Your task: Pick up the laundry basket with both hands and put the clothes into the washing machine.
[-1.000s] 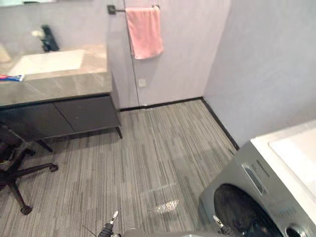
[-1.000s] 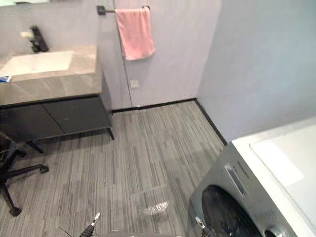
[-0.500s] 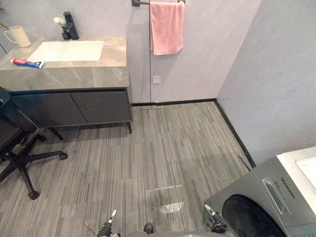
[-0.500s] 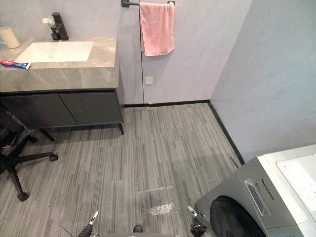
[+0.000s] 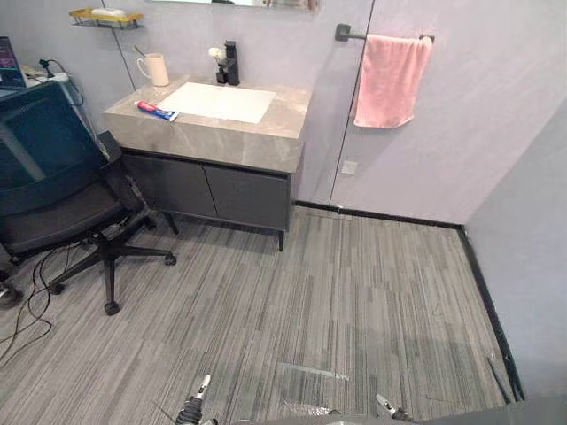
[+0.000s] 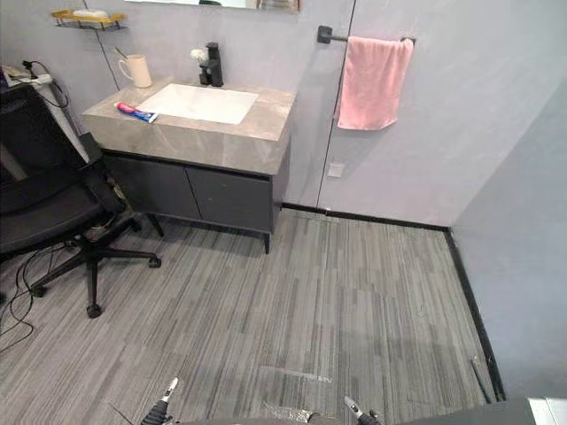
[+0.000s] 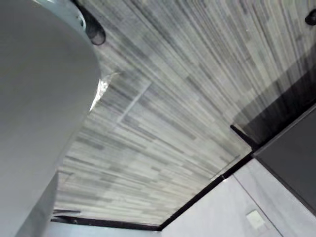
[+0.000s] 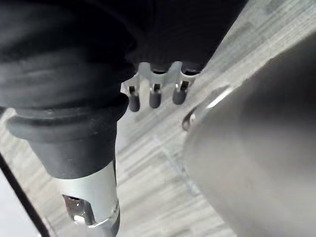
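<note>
Right wrist view: right hand (image 8: 155, 84) hangs slack, holding nothing; left hand (image 5: 195, 405) unreadable.

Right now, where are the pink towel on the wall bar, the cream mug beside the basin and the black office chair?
Pink towel (image 5: 390, 81): left eye view, middle of the hanging cloth.
Cream mug (image 5: 159, 70): left eye view, its side wall.
Black office chair (image 5: 55, 217): left eye view, the seat.
</note>
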